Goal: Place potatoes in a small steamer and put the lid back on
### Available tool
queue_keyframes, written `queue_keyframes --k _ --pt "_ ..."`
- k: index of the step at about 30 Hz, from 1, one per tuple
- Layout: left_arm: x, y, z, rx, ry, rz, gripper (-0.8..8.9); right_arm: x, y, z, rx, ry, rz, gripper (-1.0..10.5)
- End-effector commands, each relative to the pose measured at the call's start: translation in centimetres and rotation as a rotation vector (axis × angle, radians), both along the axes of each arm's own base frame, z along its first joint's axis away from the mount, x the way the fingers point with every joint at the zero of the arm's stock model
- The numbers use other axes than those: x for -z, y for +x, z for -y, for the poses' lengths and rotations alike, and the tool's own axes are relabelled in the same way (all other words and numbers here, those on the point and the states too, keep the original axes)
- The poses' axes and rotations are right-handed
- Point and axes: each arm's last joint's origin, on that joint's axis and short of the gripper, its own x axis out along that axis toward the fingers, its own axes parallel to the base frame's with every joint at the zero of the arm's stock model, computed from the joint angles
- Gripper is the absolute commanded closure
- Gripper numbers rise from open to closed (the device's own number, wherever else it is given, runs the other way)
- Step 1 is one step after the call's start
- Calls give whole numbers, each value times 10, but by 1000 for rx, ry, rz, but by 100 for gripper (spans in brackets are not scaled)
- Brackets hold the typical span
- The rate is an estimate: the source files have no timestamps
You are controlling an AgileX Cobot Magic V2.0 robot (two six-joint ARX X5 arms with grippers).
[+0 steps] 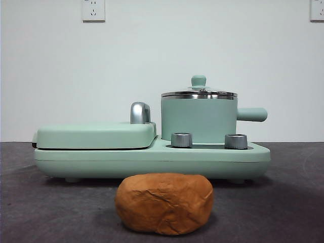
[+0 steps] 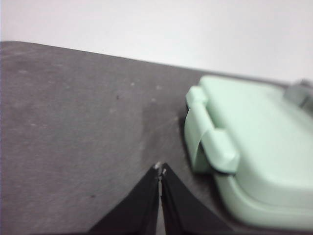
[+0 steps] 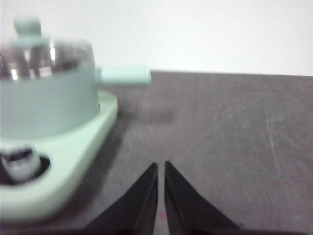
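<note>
The orange-brown wrinkled potato (image 1: 164, 203) lies on the dark table in front of the appliance. The mint-green small steamer (image 1: 199, 120) stands on the right of the mint-green base (image 1: 152, 159), its side handle pointing right. The glass lid (image 1: 199, 93) with a green knob sits on it. The steamer (image 3: 46, 98) and lid (image 3: 39, 56) also show in the right wrist view. My left gripper (image 2: 160, 169) is shut and empty over the table beside the griddle cover (image 2: 254, 142). My right gripper (image 3: 161, 165) is shut and empty over the table to the steamer's right. Neither gripper shows in the front view.
The flat mint-green griddle cover (image 1: 96, 134) with a chrome handle (image 1: 140, 112) fills the left of the base. Two steel knobs (image 1: 181, 139) (image 1: 236, 141) sit at the base's front. A white wall with outlets (image 1: 93, 9) stands behind.
</note>
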Motion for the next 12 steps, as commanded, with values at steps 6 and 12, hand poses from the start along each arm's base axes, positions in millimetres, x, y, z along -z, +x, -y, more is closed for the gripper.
queue_keyframes --k 6,12 --pt "-29 -2 2 66 -244 311 808 -31 -3 0 -18 171 287 931" --pt "-79 -16 3 125 -276 406 807 -73 -14 1 -33 245 253 932"
